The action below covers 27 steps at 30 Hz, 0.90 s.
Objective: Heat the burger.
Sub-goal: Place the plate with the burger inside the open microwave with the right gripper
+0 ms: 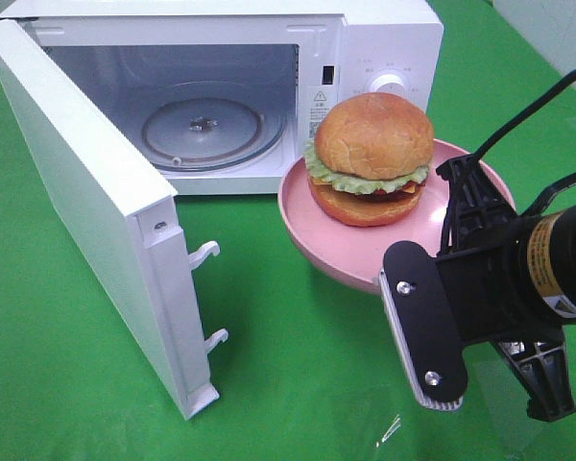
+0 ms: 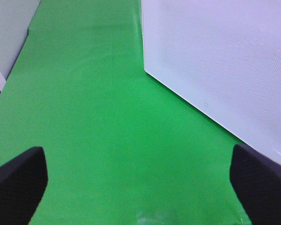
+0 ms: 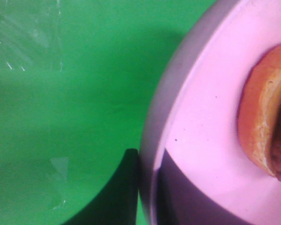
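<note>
The round burger (image 1: 370, 158), with its glossy golden-brown bun, frilly green lettuce and red-brown patty, sat on a pink round plate (image 1: 317, 240). The plate was just in front of the white microwave oven (image 1: 384, 38). The oven's white door (image 1: 77, 211) stood swung wide, showing the round glass turntable (image 1: 202, 130) inside. The right gripper (image 3: 149, 187) was clamped narrowly on the plate's near rim, one finger outside and one inside. Whether the plate rested on the green cloth (image 1: 298, 384) or hung just above it was hard to tell. The left gripper (image 2: 140, 180) was spread wide and held nothing. Its black fingers (image 2: 18, 183) were over the cloth, beside the door's outer face.
</note>
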### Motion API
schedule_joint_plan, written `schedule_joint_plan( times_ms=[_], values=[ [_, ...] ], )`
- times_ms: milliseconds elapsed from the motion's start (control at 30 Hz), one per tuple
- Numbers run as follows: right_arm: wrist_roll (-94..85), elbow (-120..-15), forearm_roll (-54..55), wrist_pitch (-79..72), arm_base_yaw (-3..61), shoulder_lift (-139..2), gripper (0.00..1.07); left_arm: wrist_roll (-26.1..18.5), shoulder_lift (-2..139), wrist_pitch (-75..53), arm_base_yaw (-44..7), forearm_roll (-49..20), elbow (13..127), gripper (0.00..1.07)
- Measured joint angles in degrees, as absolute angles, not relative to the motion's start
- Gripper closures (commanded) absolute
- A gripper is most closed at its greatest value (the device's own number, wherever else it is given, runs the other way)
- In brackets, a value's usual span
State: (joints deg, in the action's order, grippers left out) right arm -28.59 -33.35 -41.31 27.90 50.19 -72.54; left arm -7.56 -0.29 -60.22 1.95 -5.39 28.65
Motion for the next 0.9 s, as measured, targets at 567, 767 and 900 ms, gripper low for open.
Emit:
schedule_joint_plan(
  times_ms=[567, 767, 900],
  values=[
    [-78.15, -33.35, -10.54, 22.69, 37.99, -72.59, 1.07, -7.56, -0.29, -60.22, 1.95, -5.39, 28.65, 0.09],
    [-87.49, -33.35, -2.75, 22.63, 37.41, -72.59, 1.07, -7.56, -0.29, -60.22, 1.95, -5.39, 28.65, 0.09],
    [-87.66, -33.35, -3.09, 21.94, 37.41, -73.51, 1.07, -7.56, -0.29, -60.22, 1.95, -5.39, 28.65, 0.09]
  ],
)
